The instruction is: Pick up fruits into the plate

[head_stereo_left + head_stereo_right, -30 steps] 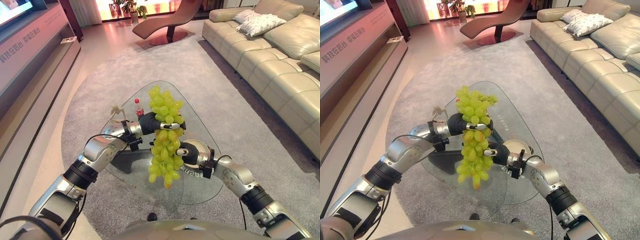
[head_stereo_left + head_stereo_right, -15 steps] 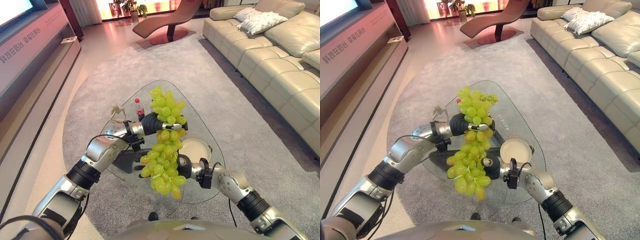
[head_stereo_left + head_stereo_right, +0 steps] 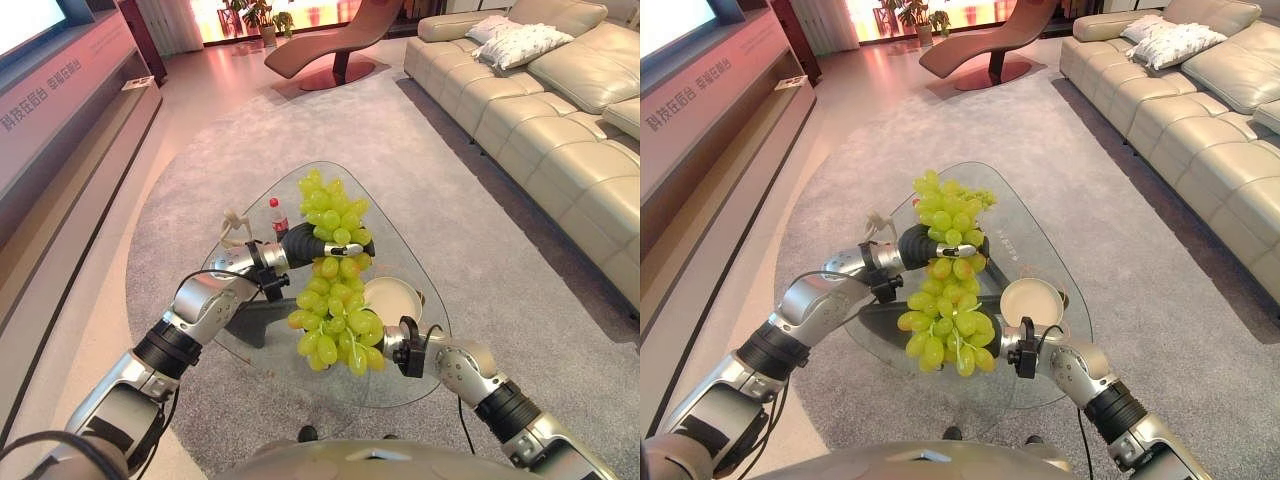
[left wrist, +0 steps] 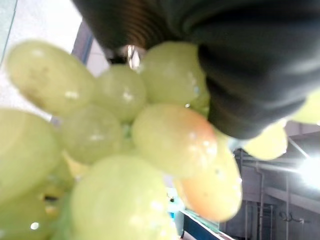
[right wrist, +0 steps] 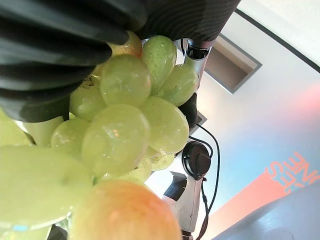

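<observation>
Room: grey carpet (image 3: 420, 130) covered the floor, with a long low cabinet (image 3: 60, 130) along the left edge of the frame, a brown lounge chair (image 3: 335, 35) at upper centre and a cream sofa (image 3: 560, 110) with a patterned cushion (image 3: 522, 45) at upper right.
Desk: a rounded glass desk (image 3: 400, 225) sat at the centre of the frame, on the carpet.
Left of desk: a small pale figurine (image 3: 235, 226) stood on the glass, and just to its right a small bottle with a red cap (image 3: 277, 215).
Left hand: the left hand (image 3: 312, 243) came in from the lower left and was raised above the desk, its fingers curled round the upper part of the grapes; in the left wrist view the dark cover lay pressed against the fruit.
Grapes: a large bunch of green grapes (image 3: 335, 290) hung in the air at the centre of the frame, above the glass, its top rising over the left hand and its lower end spread wide by the right hand.
Right hand: the right hand (image 3: 992, 342) reached in from the lower right, touching the bottom of the bunch; its fingers were closing round the lower grapes.
Plate: a round cream plate (image 3: 393, 298) lay on the desk just right of the bunch, with nothing in it, the grapes held beside and above it.
</observation>
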You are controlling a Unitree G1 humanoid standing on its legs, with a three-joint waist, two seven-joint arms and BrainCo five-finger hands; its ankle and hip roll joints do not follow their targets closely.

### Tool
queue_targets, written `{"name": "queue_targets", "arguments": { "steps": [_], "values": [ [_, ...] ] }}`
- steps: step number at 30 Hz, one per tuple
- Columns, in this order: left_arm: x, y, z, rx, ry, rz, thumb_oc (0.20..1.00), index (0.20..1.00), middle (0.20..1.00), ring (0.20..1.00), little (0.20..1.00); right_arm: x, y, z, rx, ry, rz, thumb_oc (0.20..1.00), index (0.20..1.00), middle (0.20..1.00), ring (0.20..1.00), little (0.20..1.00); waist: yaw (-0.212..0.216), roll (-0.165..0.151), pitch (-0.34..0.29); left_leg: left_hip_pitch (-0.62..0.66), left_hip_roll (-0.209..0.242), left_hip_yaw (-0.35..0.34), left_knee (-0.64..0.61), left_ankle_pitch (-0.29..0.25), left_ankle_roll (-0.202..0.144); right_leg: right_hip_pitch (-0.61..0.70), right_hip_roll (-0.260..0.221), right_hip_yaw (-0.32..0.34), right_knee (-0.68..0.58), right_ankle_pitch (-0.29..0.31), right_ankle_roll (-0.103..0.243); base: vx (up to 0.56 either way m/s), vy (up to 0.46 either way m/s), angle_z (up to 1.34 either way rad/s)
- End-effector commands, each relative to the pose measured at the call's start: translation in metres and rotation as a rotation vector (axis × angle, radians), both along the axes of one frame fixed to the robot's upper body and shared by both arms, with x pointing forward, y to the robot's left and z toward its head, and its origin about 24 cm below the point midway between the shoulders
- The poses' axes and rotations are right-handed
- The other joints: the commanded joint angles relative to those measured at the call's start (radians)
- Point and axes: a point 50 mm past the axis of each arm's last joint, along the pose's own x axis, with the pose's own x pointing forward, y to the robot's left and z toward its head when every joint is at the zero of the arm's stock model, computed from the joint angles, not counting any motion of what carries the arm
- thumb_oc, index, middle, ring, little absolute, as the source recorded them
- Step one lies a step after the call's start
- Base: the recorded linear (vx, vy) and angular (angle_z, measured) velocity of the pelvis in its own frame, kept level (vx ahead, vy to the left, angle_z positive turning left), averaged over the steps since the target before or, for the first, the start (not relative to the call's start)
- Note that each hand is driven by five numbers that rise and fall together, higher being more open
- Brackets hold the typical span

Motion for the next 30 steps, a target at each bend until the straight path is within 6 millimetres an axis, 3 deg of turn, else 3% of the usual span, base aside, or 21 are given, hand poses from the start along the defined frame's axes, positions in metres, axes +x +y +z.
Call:
{"name": "queue_targets", "arguments": {
  "steps": [1, 11, 12, 13, 19, 30],
  "values": [
    [0.019, 0.003, 0.025, -0.045, -0.127, 0.052, 0.200, 0.200, 0.200, 0.200, 0.200, -0.004, 0.025, 0.028, 0.210, -0.052, 0.055, 0.200, 0.200, 0.200, 0.200, 0.200, 0.013, -0.047, 0.000, 0.096, -0.018, 0.076, 0.033, -0.180, 0.005, 0.035, -0.048, 0.031, 0.018, -0.090, 0.054, 0.00, 0.000, 0.00],
    [0.021, 0.007, 0.018, -0.035, -0.085, 0.089, 0.200, 0.200, 0.200, 0.200, 0.200, -0.001, 0.021, 0.023, 0.177, -0.055, -0.005, 0.200, 0.200, 0.200, 0.200, 0.200, 0.012, -0.048, -0.004, 0.095, -0.017, 0.076, 0.033, -0.179, 0.004, 0.034, -0.047, 0.034, 0.016, -0.089, 0.054, 0.00, 0.000, 0.00],
    [0.021, 0.009, 0.016, -0.030, -0.077, 0.096, 0.322, 0.322, 0.322, 0.322, 0.322, 0.000, 0.019, 0.022, 0.172, -0.057, -0.013, 0.200, 0.200, 0.200, 0.200, 0.200, 0.012, -0.048, -0.003, 0.095, -0.017, 0.077, 0.032, -0.179, 0.004, 0.033, -0.047, 0.034, 0.016, -0.089, 0.054, 0.00, 0.000, 0.00],
    [0.022, 0.010, 0.014, -0.024, -0.068, 0.103, 1.000, 1.000, 1.000, 1.000, 1.000, 0.001, 0.018, 0.021, 0.166, -0.058, -0.026, 0.200, 0.200, 0.200, 0.200, 0.200, 0.012, -0.048, -0.003, 0.096, -0.017, 0.077, 0.031, -0.179, 0.004, 0.033, -0.046, 0.034, 0.015, -0.089, 0.054, 0.00, 0.000, 0.00],
    [0.023, 0.026, -0.004, 0.016, -0.020, 0.194, 1.000, 1.000, 1.000, 1.000, 1.000, 0.006, 0.001, 0.014, 0.089, -0.086, -0.132, 0.200, 0.200, 0.200, 0.200, 0.200, 0.009, -0.049, 0.000, 0.095, -0.015, 0.081, 0.033, -0.179, 0.003, 0.031, -0.047, 0.033, 0.015, -0.086, 0.056, 0.00, 0.000, 0.00],
    [0.006, 0.107, -0.071, 0.219, 0.129, 0.587, 1.000, 1.000, 1.000, 1.000, 1.000, 0.017, -0.087, -0.011, -0.220, -0.160, -0.473, 0.200, 0.200, 0.200, 0.200, 0.200, 0.004, -0.062, 0.022, 0.090, -0.006, 0.089, 0.042, -0.177, -0.001, 0.025, -0.047, 0.025, 0.022, -0.083, 0.058, 0.01, 0.000, 0.00]
  ]
}}
